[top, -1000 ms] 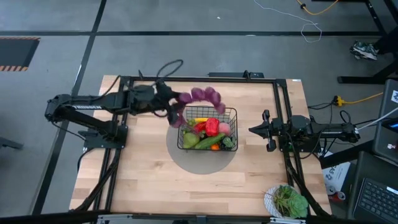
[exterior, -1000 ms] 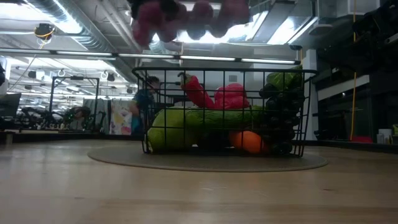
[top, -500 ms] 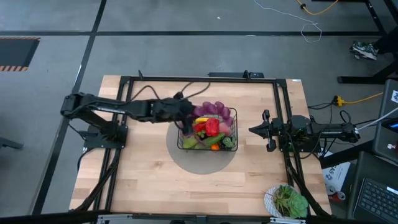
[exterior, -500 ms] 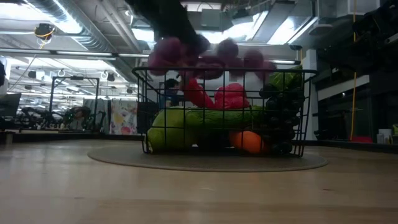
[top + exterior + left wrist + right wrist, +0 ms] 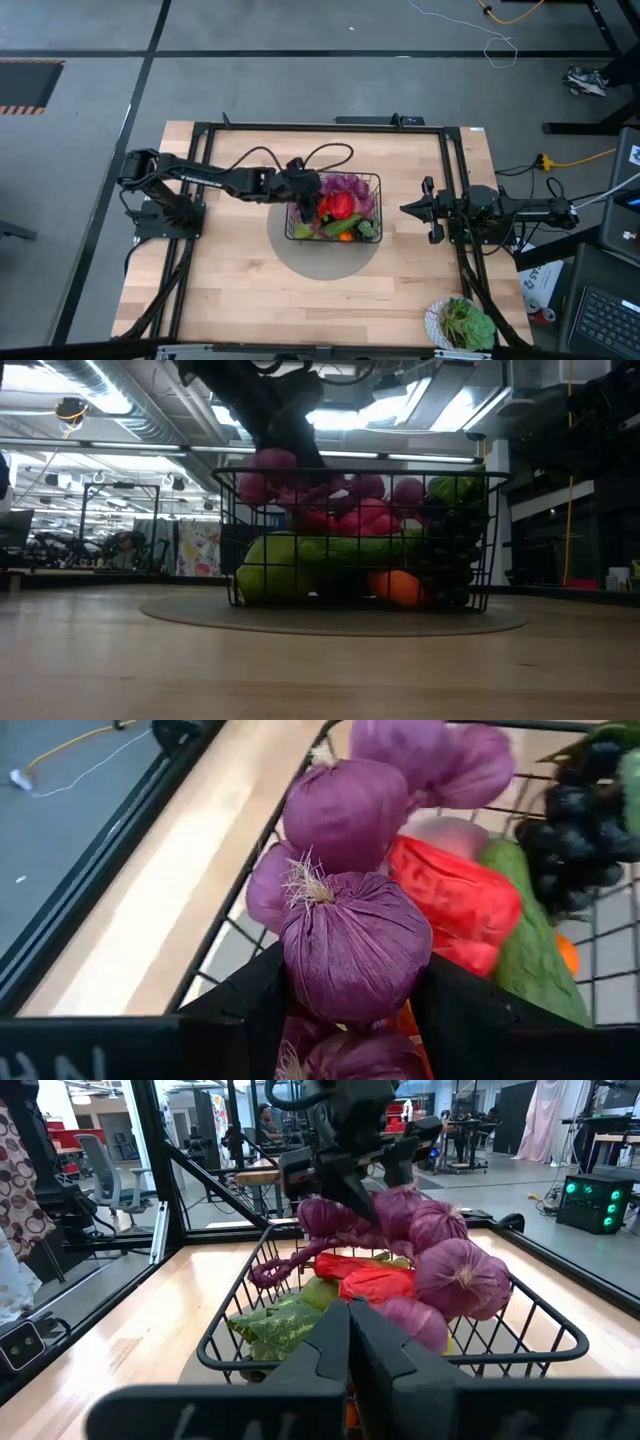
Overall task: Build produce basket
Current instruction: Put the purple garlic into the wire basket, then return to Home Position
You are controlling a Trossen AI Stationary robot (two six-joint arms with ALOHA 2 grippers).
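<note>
Lowering purple produce into the basket [image 5: 369, 181]
Left gripper [image 5: 303, 192] clamps a purple bulb string [image 5: 355, 940], seemingly draped over the red pepper [image 5: 339, 206]; right gripper [image 5: 407, 210] waits shut beside it.

Robotics lab: framed wooden table [image 5: 240, 290], exposed ceiling ducts [image 5: 110, 405], floor cables [image 5: 500, 45].

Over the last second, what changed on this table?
The left tool, gripping the purple string, carried it from above the far left of the basket down onto the produce. The right tool, shut, stayed beside the basket.
</note>
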